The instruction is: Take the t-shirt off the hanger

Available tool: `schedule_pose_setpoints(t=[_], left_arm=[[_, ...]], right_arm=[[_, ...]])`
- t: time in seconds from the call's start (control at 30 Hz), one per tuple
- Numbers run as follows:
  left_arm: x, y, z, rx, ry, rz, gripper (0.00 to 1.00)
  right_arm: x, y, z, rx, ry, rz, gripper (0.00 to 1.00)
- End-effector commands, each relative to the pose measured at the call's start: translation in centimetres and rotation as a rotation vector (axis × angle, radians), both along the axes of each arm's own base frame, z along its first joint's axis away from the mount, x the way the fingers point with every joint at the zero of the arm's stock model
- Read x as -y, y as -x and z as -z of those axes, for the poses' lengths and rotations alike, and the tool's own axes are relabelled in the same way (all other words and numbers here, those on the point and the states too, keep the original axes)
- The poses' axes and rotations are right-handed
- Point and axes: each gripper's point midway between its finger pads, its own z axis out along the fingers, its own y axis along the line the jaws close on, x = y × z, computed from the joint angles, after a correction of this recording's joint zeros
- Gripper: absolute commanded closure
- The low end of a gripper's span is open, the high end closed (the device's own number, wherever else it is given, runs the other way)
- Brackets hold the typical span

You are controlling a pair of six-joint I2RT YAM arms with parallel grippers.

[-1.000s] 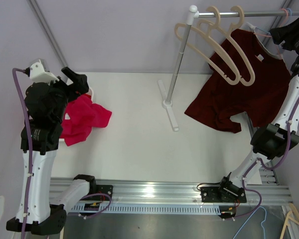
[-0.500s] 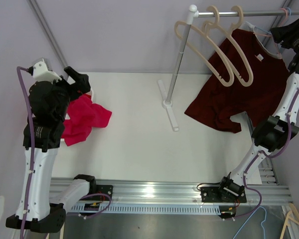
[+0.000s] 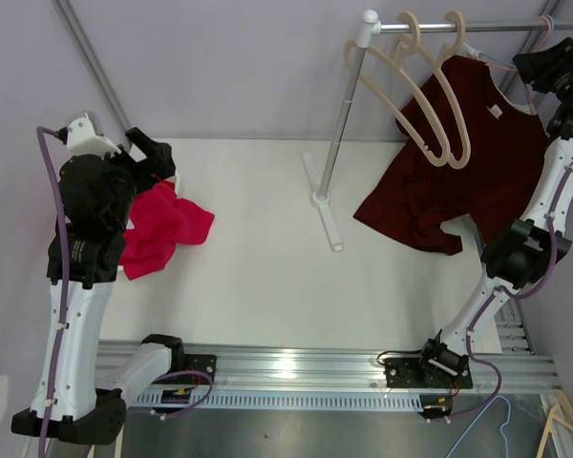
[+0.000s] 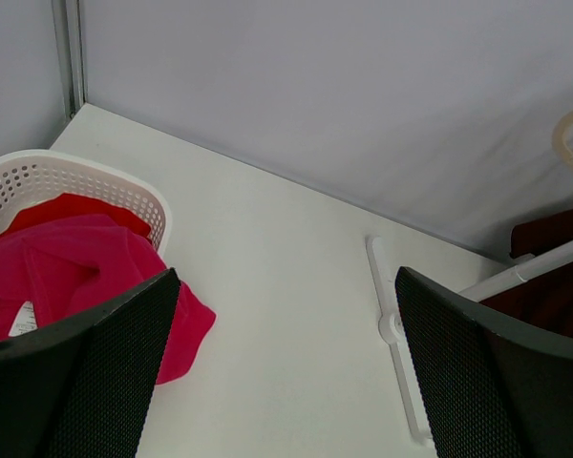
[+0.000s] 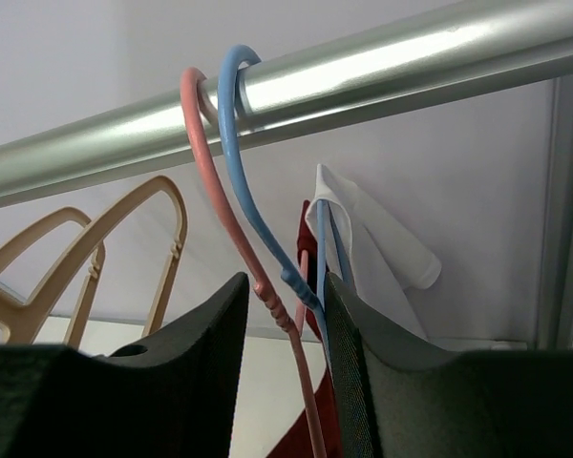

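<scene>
Hidden: the hanger shoulders lie under the t-shirt [image 3: 468, 162], and the right arm covers the shirt's right edge in the top view
Unclear: whether the pink hook [image 5: 210, 181] or the blue hook [image 5: 248, 191] carries the shirt cannot be told
Cut off: in the left wrist view only a dark red sliver of the shirt shows, at the right edge
Part covered: the left arm hides most of the basket [image 4: 76, 181] from above
T-shirt place: hanging from the rail [image 5: 363, 67] at its right end, lower hem draped onto the table [image 3: 267, 277]
Right gripper [image 5: 285, 296]: raised to the rail, fingers [image 5: 172, 382] close on either side of both wire necks; whether they pinch cannot be told
Left gripper [image 4: 286, 277]: spread wide, nothing between the fingers, above the table near the basket
Hooks on rail: four, namely two beige hangers [image 3: 430, 95] that are bare, one pink, one blue
Garments: at least three, the dark red t-shirt, a pink garment [image 4: 67, 267] spilling over the basket rim and a red one behind it in the basket
White flap [image 5: 382, 248]: one, behind the wire necks; what it is cannot be told
Rack pole [image 3: 339, 124]: one, upright
</scene>
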Motion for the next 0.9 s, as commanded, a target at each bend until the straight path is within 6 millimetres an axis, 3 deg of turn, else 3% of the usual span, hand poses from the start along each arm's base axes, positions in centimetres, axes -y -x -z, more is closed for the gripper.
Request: schedule_pose_setpoints(t=[0.0, 0.23, 0.3, 0.6, 0.87], left_arm=[[0.1, 0.0, -0.7, 0.033, -0.023, 0.007, 0.01], [0.0, 0.2, -0.7, 0.035, -0.028, 0.002, 0.01], [0.0, 0.2, -0.7, 0.036, -0.028, 0.004, 0.01], [0.2, 0.4, -0.7, 0.038, -0.021, 0.016, 0.01], [0.3, 0.8, -1.0, 0.052, -0.02, 0.02, 0.01]], right_arm=[[-1.5, 0.3, -1.8, 0.054, 0.034, -0.039, 0.59], [-2.4, -0.8, -0.5, 0.033, 0.021, -0.068, 0.9], [-3.0, -0.8, -0.2, 0.022, 0.021, -0.087, 0.9], [-9.4, -0.8, 0.0, -0.002, 0.053, -0.166, 0.87], [-15.7, 0.8, -0.4, -0.015, 0.094, -0.224, 0.81]])
